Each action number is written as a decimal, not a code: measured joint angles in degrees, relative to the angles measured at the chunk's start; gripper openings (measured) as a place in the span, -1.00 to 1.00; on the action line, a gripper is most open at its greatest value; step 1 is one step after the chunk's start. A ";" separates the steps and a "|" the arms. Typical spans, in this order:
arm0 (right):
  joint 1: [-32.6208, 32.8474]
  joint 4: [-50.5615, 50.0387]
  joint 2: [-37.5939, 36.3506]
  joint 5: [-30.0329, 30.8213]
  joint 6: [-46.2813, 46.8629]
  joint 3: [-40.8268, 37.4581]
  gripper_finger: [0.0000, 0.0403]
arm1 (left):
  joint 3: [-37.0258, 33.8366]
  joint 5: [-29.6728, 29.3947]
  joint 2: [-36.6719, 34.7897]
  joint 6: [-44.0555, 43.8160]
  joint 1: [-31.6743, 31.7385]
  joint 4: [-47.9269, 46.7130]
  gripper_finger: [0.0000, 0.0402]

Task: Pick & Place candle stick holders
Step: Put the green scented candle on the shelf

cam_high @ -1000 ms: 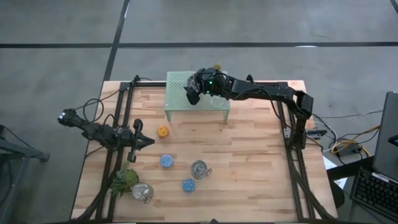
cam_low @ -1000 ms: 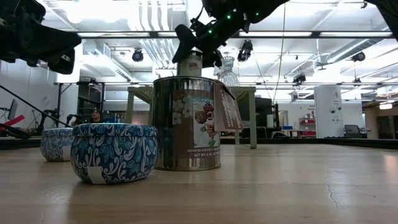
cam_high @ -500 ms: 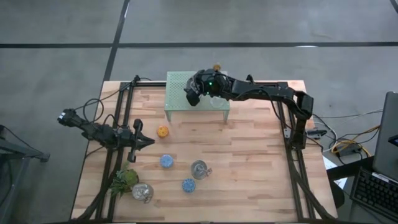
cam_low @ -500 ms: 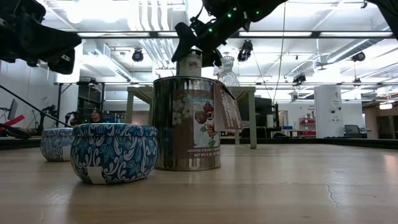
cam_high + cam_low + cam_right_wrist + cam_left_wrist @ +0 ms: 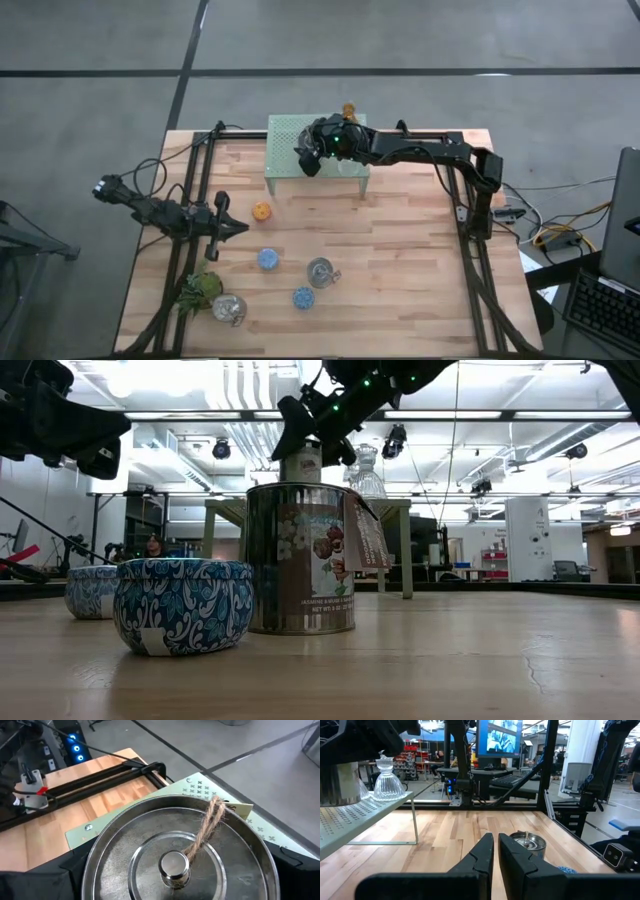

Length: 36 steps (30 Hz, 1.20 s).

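Silvery holder [image 5: 177, 852] upright, lid knob up, right gripper [image 5: 311, 155] around it

The whole wooden table [image 5: 400, 260] is seen from straight above in the high view. In the low view, the table is looked across at surface level, very near a blue patterned holder [image 5: 182, 605]. The pale-green mesh stand [image 5: 290, 150] is shared by the high view, the left wrist view and the very close right wrist view.
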 joint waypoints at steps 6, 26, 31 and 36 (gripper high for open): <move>-0.59 0.94 0.00 -0.27 -1.96 0.54 0.77 | 0.00 0.00 0.00 0.01 0.00 -0.01 -0.85; 2.05 2.77 0.15 -0.20 -0.06 1.57 0.74 | 0.00 0.00 0.00 0.02 0.00 -0.01 -0.85; 5.15 2.72 0.14 3.58 4.41 1.57 0.74 | 0.00 0.00 0.00 0.00 0.01 -0.01 -0.85; 6.16 2.26 0.22 11.76 7.32 1.57 0.75 | 0.00 0.00 0.00 0.00 0.00 -0.01 -0.85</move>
